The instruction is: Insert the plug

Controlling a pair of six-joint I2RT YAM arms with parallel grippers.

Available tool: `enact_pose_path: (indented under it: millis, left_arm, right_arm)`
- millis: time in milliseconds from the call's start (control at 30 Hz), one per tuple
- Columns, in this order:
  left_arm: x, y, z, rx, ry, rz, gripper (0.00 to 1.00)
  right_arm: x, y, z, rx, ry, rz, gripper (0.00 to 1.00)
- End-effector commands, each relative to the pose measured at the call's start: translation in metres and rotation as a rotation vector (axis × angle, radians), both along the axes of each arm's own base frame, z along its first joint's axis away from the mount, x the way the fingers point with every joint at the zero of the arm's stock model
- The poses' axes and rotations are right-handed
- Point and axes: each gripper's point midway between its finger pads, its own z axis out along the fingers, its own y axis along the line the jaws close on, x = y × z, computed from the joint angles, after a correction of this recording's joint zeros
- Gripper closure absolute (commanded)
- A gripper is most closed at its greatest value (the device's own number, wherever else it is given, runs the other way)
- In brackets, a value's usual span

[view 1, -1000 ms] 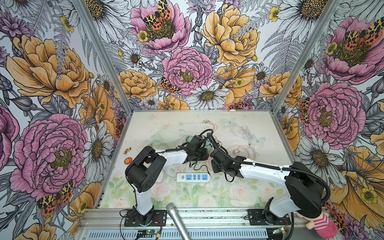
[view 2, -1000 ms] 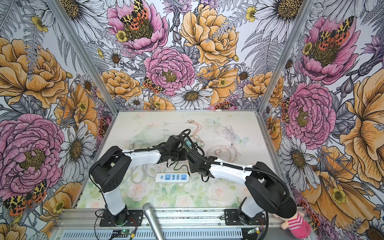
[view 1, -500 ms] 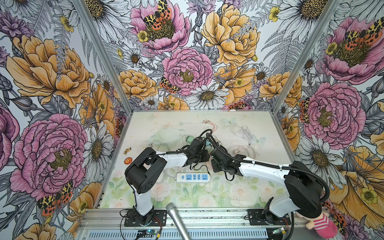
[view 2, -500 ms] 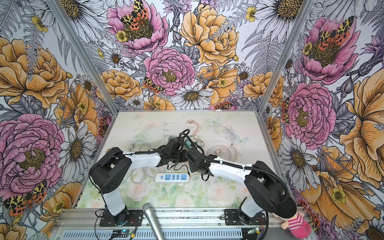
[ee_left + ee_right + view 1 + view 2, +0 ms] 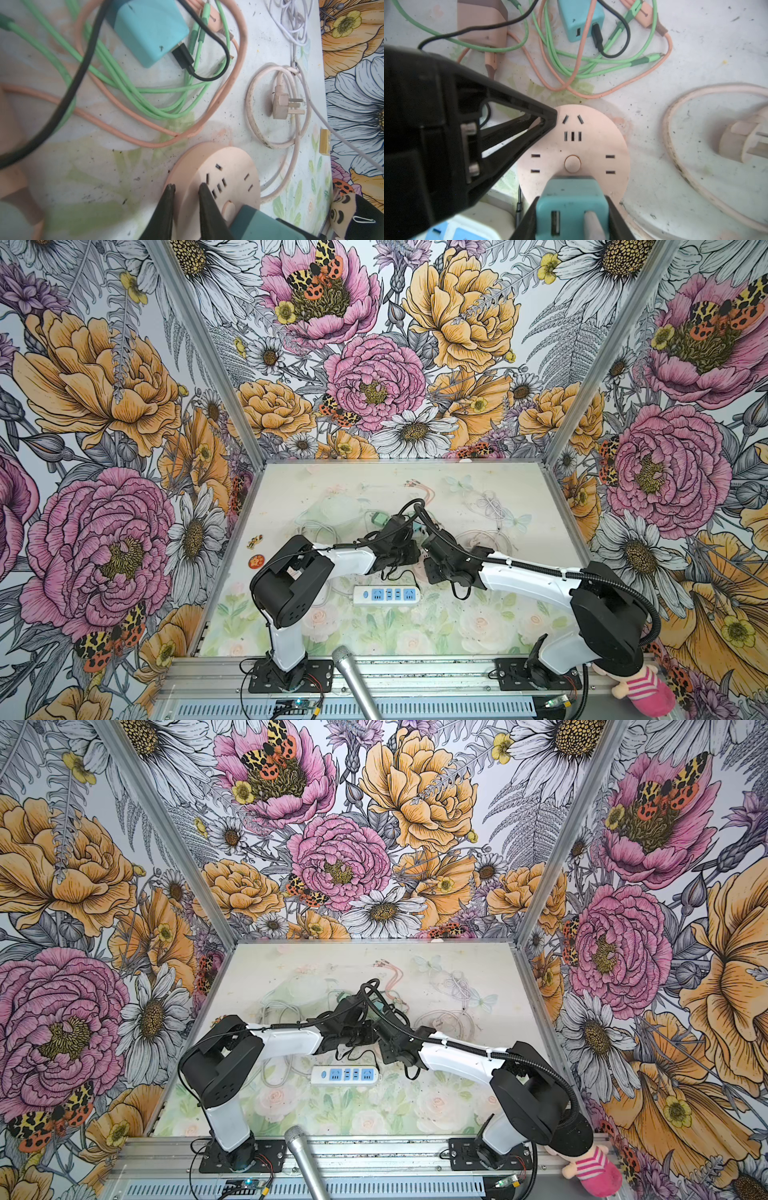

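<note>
While left claw touches pink socket, right claw grips teal charger

On round socket edge: charger; cable tangle behind; pwr strip in front; 3-pin plug right.

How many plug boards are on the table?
2. A round pink board lies below both wrist cameras; a white strip lies nearer the arm bases. The arms may hide more.

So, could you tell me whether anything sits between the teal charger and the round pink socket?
Nothing visible does. The right tool holds the teal charger right over the round pink socket; the left tool rests at its rim, off to one side.
</note>
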Motion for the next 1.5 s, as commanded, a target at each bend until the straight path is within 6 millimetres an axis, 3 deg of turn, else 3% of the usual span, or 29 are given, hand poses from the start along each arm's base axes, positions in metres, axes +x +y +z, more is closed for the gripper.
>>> enact_pose_path:
  millis: [0,167,367,667,867,967,1033,1133,1167,1267,1467]
  left_arm:
    - [-0.028,-0.013,0.003,-0.030,0.067,-0.074,0.77]
    - [-0.023,-0.014,0.005,-0.055,0.071,-0.052,0.77]
    - [-0.028,-0.019,0.011,-0.067,0.068,-0.049,0.77]
    - [-0.028,-0.020,0.022,-0.076,0.046,-0.017,0.76]
    - [-0.033,-0.027,0.030,-0.084,0.029,-0.025,0.76]
    - [-0.039,-0.032,0.031,-0.090,0.034,-0.036,0.76]
    - [-0.045,-0.036,0.031,-0.095,0.041,-0.050,0.76]
    - [-0.048,-0.037,0.042,-0.105,0.022,-0.062,0.76]
    - [-0.047,-0.034,0.047,-0.096,0.011,-0.061,0.76]
    - [-0.039,-0.023,0.063,-0.021,-0.043,-0.068,0.76]
    - [-0.019,-0.011,0.089,0.040,-0.107,-0.097,0.75]
  right_arm:
    - [-0.056,-0.043,-0.048,-0.162,0.270,0.025,0.82]
    - [-0.042,-0.038,-0.032,-0.120,0.233,0.029,0.70]
    - [-0.048,-0.039,-0.032,-0.112,0.239,0.051,0.55]
    - [-0.053,-0.038,-0.006,-0.014,0.161,0.073,0.46]
    - [-0.061,-0.037,0.029,0.111,0.077,0.056,0.45]
    - [-0.071,-0.043,0.040,0.192,0.055,0.011,0.49]
    - [-0.078,-0.052,0.038,0.233,0.056,-0.053,0.57]
    - [-0.088,-0.070,0.029,0.292,0.054,-0.176,0.86]
    - [-0.091,-0.074,0.025,0.302,0.055,-0.196,0.91]
    - [-0.099,-0.081,0.017,0.322,0.046,-0.238,0.93]
    - [-0.085,-0.095,0.007,0.285,0.005,-0.370,0.93]
